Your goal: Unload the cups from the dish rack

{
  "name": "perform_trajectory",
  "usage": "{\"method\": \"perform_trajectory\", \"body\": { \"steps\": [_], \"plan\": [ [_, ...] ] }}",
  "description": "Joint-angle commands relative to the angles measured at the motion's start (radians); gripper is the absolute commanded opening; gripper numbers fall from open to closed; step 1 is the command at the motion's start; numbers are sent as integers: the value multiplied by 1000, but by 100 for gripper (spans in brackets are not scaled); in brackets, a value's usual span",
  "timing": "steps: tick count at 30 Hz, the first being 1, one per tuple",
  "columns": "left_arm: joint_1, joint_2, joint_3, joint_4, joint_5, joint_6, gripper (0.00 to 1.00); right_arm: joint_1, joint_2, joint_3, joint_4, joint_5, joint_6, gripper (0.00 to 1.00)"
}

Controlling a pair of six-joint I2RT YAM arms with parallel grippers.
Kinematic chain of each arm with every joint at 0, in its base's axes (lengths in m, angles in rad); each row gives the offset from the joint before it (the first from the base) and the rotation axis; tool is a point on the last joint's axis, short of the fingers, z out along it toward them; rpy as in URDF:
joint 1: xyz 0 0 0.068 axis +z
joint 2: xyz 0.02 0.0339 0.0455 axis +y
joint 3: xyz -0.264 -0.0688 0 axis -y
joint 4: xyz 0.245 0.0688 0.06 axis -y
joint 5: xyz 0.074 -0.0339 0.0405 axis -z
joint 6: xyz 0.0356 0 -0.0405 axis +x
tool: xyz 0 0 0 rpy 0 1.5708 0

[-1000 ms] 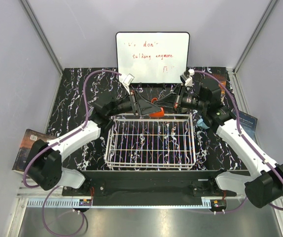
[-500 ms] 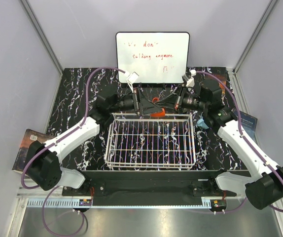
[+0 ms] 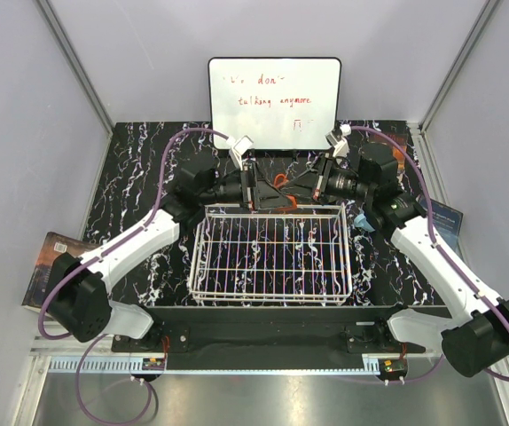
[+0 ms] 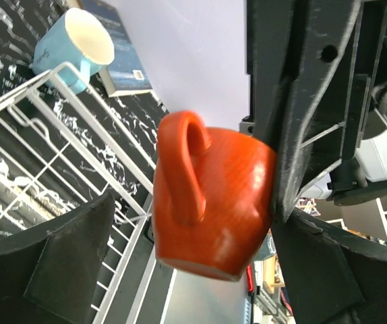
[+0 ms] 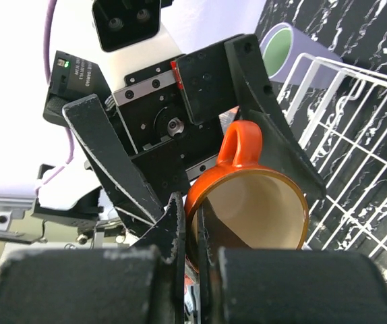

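On the table (image 3: 130,177) the rack (image 3: 272,298) is sitting between the two arms, with no cups showing in it. Both arms are reaching in over its far rim and meeting nose to nose. The left claw (image 3: 262,188) is standing wide, its fingers either side of the cup (image 4: 214,196) but apparently clear of it. The right claw (image 5: 192,223) is pinching the cup's wall at the rim and carrying it alone. The cup is hanging on its side in the air over that far rim, mouth toward the right wrist, base toward the left. The right arm probably sets it down by the mug (image 3: 362,219) once the left backs straight off.
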Motion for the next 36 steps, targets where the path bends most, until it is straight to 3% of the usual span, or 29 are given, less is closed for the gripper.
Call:
{"method": "perform_trajectory", "body": {
  "steps": [1,9,13,18,20,23,36],
  "plan": [
    [28,-24,50,-88,-23,34,99,14,-49,52,17,24,-37,0],
    [95,-128,-8,-200,-76,88,99,12,-50,98,-75,115,-104,0],
    [140,-198,-30,-273,-124,126,99,12,-1,194,-247,214,-222,0],
    [151,-267,-47,-411,-285,171,99,12,199,467,-622,610,-441,0],
    [152,-283,-32,-494,-364,172,99,12,265,561,-690,803,-483,0],
    [151,-304,-47,-517,-386,151,99,12,374,620,-729,927,-532,0],
    [149,-468,-179,-577,-470,140,99,12,770,845,-715,948,-568,0]
  ]
}}
